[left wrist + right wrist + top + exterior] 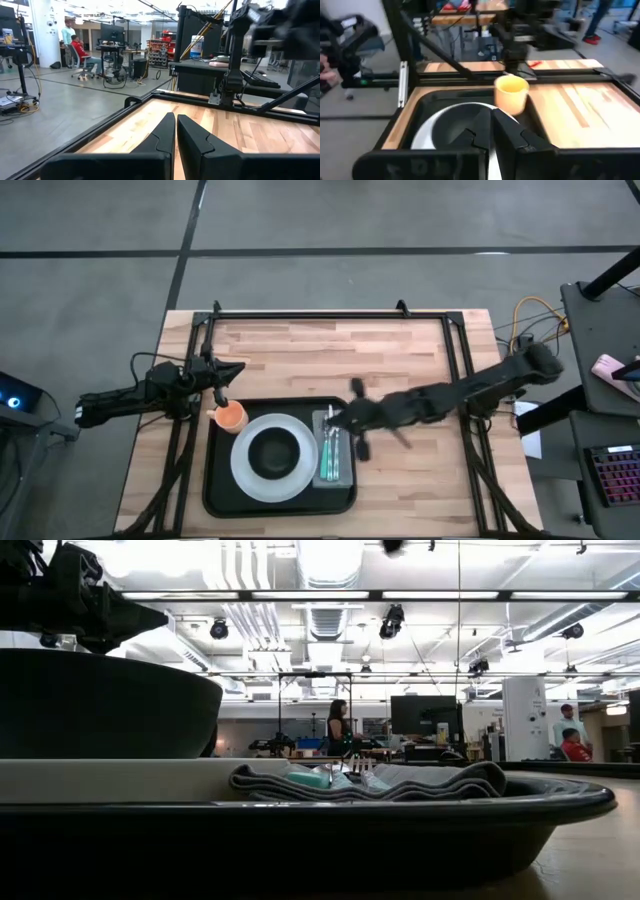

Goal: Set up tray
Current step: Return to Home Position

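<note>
My right gripper has its jaws together with nothing between them. It hangs above the far end of the grey napkin, at the right end of the tray. My left gripper also has its jaws pressed together and empty. It sits over bare wood at the table's left side, just beyond the tray's far left corner.

The black tray lies on the near half of the wooden table, a little left of centre. Its long axis runs left to right across the table.

- **White plate**: sits about mid-tray, with a black bowl on it. I see nothing in the bowl.
- **Orange cup**: stands upright in the far left corner of the tray.
- **Napkin:** lies lengthwise front to back beside the plate, with green-handled cutlery on it. I can see separate pieces side by side.
</note>
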You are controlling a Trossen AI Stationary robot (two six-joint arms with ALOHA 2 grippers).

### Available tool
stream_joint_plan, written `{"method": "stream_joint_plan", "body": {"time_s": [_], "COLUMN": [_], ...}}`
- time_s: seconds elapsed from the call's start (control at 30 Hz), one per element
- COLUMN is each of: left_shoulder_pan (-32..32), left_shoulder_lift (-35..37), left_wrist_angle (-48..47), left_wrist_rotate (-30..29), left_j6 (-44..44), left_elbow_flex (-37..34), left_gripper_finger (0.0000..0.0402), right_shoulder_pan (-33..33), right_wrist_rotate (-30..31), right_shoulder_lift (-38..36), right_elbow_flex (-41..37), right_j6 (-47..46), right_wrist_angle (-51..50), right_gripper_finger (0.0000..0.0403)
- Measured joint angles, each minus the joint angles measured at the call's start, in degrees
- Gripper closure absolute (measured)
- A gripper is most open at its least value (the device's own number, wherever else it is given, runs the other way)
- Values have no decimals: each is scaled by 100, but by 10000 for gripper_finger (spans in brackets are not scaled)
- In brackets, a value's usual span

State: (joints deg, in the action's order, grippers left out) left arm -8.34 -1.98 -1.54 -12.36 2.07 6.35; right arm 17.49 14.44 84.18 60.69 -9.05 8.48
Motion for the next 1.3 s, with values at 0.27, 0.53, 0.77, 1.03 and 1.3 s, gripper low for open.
{"method": "stream_joint_plan", "body": {"time_s": [0.27,0.53,0.77,1.03,1.3], "left_shoulder_pan": [0,1,0,0,0], "left_shoulder_lift": [0,2,4,15,79], "left_wrist_angle": [0,2,3,18,166], "left_wrist_rotate": [0,87,236,329,741], "left_j6": [-116,-133,-133,-111,33], "left_elbow_flex": [0,-7,-111,-160,-427], "left_gripper_finger": [402,402,402,402,402], "right_shoulder_pan": [-312,-621,-1012,-1203,-1234], "right_wrist_rotate": [63,668,952,792,719], "right_shoulder_lift": [-2365,-4363,-6162,-8239,-8404], "right_elbow_flex": [-2435,-4355,-5532,-5944,-5705], "right_j6": [-112,87,525,182,-252], "right_wrist_angle": [898,1636,2184,535,-715], "right_gripper_finger": [395,395,395,395,395]}}
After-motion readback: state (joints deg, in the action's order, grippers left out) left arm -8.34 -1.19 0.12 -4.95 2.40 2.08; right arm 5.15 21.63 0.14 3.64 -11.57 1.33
